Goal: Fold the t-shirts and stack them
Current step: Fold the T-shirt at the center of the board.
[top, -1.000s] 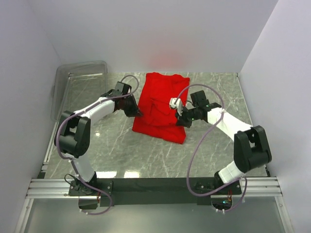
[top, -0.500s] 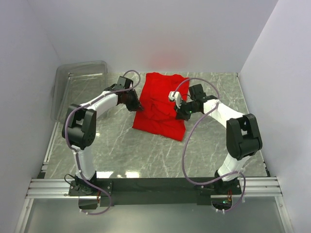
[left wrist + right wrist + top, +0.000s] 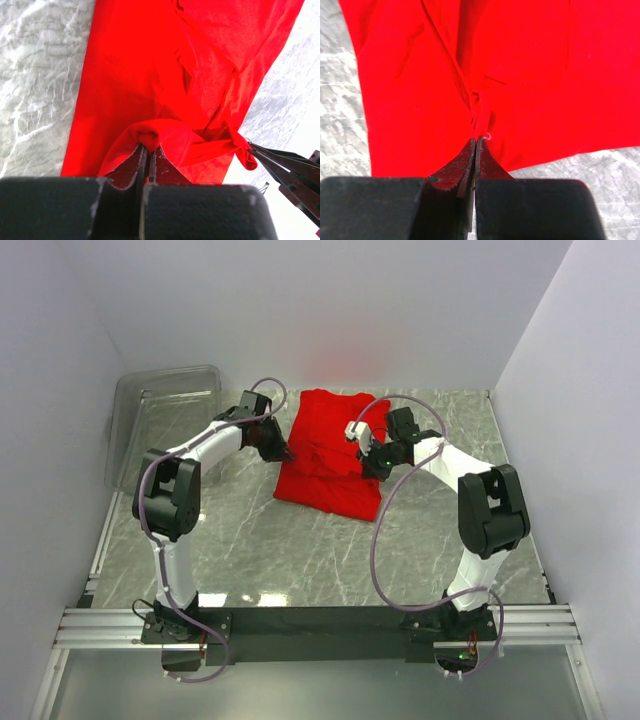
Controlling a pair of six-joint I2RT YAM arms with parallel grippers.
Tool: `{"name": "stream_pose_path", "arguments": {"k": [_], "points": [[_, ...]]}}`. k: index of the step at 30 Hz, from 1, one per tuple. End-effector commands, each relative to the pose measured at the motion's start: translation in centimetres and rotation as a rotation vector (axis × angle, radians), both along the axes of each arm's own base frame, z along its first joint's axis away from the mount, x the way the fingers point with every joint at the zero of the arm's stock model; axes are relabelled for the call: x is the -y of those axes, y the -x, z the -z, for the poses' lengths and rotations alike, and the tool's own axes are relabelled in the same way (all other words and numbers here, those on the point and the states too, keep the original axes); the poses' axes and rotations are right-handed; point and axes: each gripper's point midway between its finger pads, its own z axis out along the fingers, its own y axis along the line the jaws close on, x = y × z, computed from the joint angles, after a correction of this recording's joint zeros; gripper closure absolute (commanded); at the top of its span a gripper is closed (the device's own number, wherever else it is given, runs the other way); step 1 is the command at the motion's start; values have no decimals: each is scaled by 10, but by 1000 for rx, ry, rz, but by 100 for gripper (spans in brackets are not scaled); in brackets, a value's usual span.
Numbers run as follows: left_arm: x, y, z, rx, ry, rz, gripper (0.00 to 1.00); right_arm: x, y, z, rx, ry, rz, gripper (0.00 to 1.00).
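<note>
Since a second ago both claws have drawn toward the top of the frame, pulling the t-shirt's lower edge up, so it covers less worktop. The left claw pinches its left edge and the right claw its right. The plain red shirt lies upper centre, creased.

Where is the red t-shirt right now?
In the top view, the red t-shirt lies far-centre on the table, gripped at either side by the left hand and right hand, right of the clear bin.
</note>
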Motion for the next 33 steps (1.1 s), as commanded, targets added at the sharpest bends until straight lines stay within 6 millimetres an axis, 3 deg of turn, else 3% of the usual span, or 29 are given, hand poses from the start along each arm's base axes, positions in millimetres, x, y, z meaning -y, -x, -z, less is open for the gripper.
{"name": "stream_pose_path", "arguments": {"k": [1, 11, 12, 13, 14, 15, 16, 18, 20, 22, 24, 25, 26, 27, 28, 30, 32, 33], "points": [[5, -11, -10, 32, 18, 23, 100, 2, -25, -14, 65, 1, 42, 100], [13, -28, -14, 45, 27, 32, 96, 8, -53, -16, 99, 23, 160, 100], [12, -31, -16, 52, 24, 32, 86, 11, -58, -17, 114, 33, 184, 95], [13, -35, -25, 72, 28, 33, 78, 13, -62, -21, 124, 31, 201, 72], [11, -38, -30, 90, 27, 28, 69, 13, -64, -24, 129, 26, 219, 58], [9, -41, -37, 114, 25, 23, 53, 15, -66, -27, 139, 23, 233, 50], [8, -43, -51, 150, 25, 20, 47, 17, -70, -36, 147, 8, 262, 40], [3, -49, -68, 207, 25, 19, 36, 19, -71, -47, 150, -18, 279, 32], [-4, -51, -93, 272, 17, 15, 35, 20, -70, -66, 162, -65, 289, 30], [-11, -45, -114, 330, 5, 22, 35, 18, -61, -82, 166, -105, 275, 31], [-18, -37, -121, 379, -25, 43, 35, 13, -43, -84, 119, -160, 234, 33], [-23, -22, -121, 384, -34, 51, 35, 11, -33, -95, 133, -185, 195, 33], [-26, -14, -119, 396, -47, 69, 35, 6, -21, -97, 111, -218, 148, 33], [-29, -5, -136, 452, -34, 69, 35, 6, -5, -87, 59, -214, 136, 33], [-32, 12, -111, 403, -41, 82, 35, 6, 5, -94, 63, -217, 107, 33], [-37, 38, -100, 394, -32, 98, 35, 8, 29, -84, -17, -206, 88, 33], [-37, 53, -92, 391, -22, 120, 35, 12, 44, -86, -30, -205, 91, 33], [-39, 60, -95, 405, -13, 120, 35, 16, 53, -77, -60, -204, 105, 33]]}}
